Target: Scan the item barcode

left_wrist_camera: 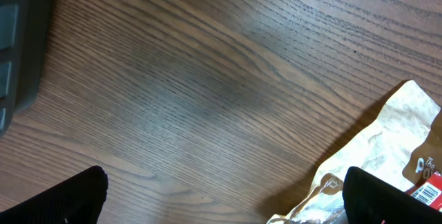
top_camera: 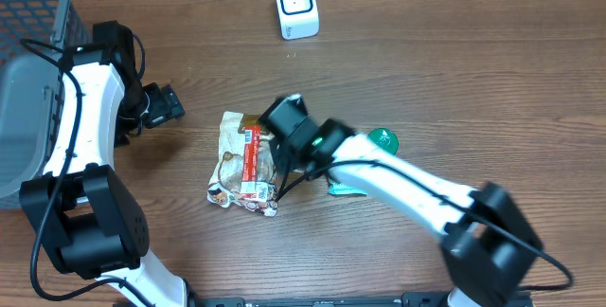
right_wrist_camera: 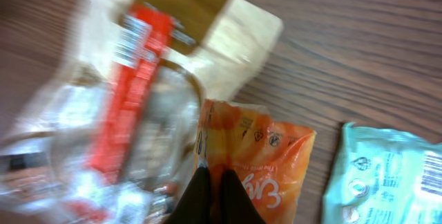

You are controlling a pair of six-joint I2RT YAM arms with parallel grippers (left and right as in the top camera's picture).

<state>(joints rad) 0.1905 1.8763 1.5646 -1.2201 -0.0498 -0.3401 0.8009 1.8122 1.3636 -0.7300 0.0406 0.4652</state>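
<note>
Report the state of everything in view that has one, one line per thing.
left gripper: open, holding nothing.
right gripper: shut on the orange packet's edge.
orange packet: pinched at one edge, next to the beige bag.
beige bag: crumpled, lying flat, red label up.
teal packet: lying flat, not gripped.
scanner: standing upright, nothing held to it.
basket: upright, open top.

Matt wood table (top_camera: pixel 473 80), glossy plastic packet (right_wrist_camera: pixel 266 158).
</note>
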